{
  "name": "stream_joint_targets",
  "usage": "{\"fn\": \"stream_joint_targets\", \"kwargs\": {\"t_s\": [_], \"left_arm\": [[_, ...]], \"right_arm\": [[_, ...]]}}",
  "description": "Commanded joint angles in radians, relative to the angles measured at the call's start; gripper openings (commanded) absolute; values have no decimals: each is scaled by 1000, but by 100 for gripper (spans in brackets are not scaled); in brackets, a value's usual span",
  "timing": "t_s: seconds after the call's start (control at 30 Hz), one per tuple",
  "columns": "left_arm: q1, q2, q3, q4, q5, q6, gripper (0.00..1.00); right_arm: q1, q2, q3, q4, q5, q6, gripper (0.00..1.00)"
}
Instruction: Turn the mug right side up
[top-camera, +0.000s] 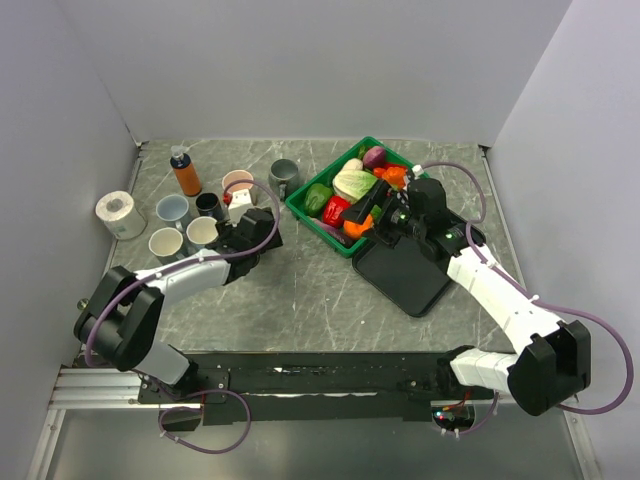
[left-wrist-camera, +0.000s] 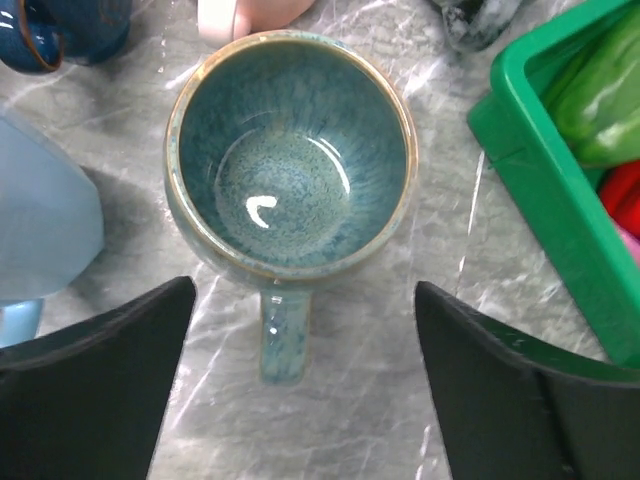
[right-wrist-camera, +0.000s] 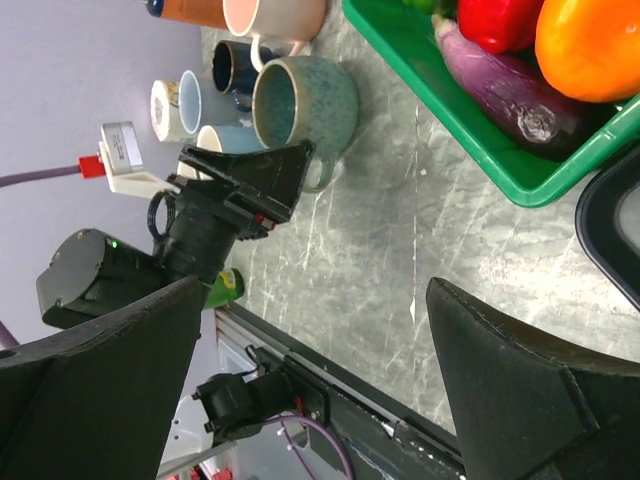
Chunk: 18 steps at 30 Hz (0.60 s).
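You're hovering the left gripper wide open and empty over the likely slick, brittle teal glazed mug beside the green bin; be backing away from it.

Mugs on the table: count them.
7: teal mug before the left jaws; pink mug, dark mug, grey mug beyond it; blue mug, two cream mugs leftward. More may hide.

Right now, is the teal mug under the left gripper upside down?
No, the teal mug stands mouth up, its glazed inside visible in front of the open left gripper.
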Motion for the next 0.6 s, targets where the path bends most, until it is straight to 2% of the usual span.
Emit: {"fn": "stream_joint_targets", "kwargs": {"t_s": [0.0,0.17,0.23,0.33,0.57], "left_arm": [[-29,-107,24,-32,-12,-2,97],[-37,-257,67,-119,72,13,96],[-37,-346,111,-163,157,48,96],[-37,-454,208,-258,289,148,96],[-37,-574,402,-557,232,219,96]], "right_arm": [[-13,-29,-1,1,9,-21,100],[-36,-49,-5,-22,43,-53,100],[-45,-69,-5,-39,67,-70,100],[-62,-123,-16,-114,210,-102,100],[-104,-282,10,-211,486,-227,100]]}}
